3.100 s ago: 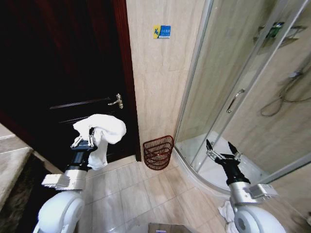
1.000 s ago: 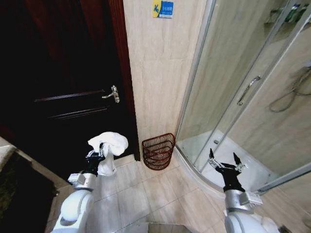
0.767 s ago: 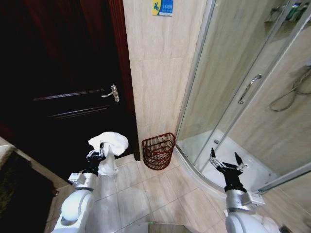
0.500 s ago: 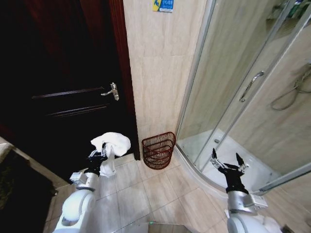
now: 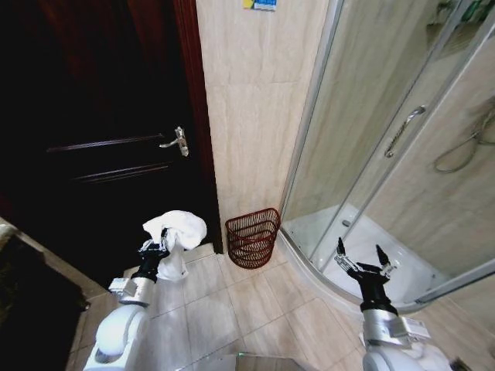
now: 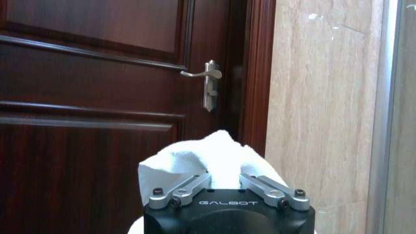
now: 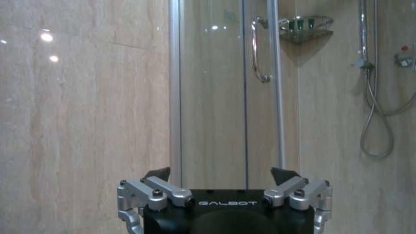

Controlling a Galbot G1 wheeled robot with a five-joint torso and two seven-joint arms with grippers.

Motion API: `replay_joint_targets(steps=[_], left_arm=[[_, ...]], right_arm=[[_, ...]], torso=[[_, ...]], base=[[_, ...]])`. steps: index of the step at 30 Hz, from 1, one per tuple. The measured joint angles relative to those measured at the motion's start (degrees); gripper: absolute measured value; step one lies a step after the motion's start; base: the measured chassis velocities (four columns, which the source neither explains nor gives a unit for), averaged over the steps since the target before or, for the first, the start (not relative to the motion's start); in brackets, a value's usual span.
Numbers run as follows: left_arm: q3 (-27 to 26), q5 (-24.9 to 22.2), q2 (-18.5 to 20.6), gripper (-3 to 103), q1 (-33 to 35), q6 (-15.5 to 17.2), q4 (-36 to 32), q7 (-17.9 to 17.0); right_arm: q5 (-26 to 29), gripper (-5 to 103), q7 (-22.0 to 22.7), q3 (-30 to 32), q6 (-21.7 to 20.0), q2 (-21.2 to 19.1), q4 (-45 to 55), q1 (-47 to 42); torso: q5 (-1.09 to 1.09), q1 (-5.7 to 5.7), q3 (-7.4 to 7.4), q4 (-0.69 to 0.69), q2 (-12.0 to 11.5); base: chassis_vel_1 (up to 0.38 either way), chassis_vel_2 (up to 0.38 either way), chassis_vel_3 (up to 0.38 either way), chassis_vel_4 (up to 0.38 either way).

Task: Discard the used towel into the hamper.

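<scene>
Hamper: I see the hamper (image 5: 252, 237) on the tiled floor against the beige wall, between the dark door (image 5: 93, 139) and the shower enclosure (image 5: 387, 154); a small round red-brown basket of thin slats with horizontal hoops, tapering slightly downward.
Towel: the towel (image 5: 177, 231) is a soft, crumpled white bundle, held up to the hamper's left, well short of its rim, in front of the door's lower panel.
Left gripper: my left gripper (image 5: 158, 249) has its fingers clamped on the towel; from the wrist camera the cloth (image 6: 206, 155) bulges up between the metal finger links.
Right gripper: my right gripper (image 5: 368, 266) hangs to the hamper's right, before the curved shower base, its fingers spread apart and holding nothing.
Change: since half a second ago the whole head view has slid a little; the towel and both grippers stay much where they were beside the hamper.
Door: glossy dark wood with a metal lever handle (image 5: 176, 143), above and left of the hamper.
</scene>
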Motion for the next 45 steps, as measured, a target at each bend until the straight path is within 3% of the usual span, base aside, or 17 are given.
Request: replay_joint_targets(steps=[45], left_arm=[[-0.8, -0.9, -0.4, 2, -1.7, -2.1, 2.6, 1.3]], right_arm=[[0.4, 100, -0.5, 1.5, -0.9, 0.9, 1.0, 0.3]], torso=[[0.01, -4.93, -6.69, 0.00, -11.6]], base=[[0.000, 0.000, 0.000, 0.000]])
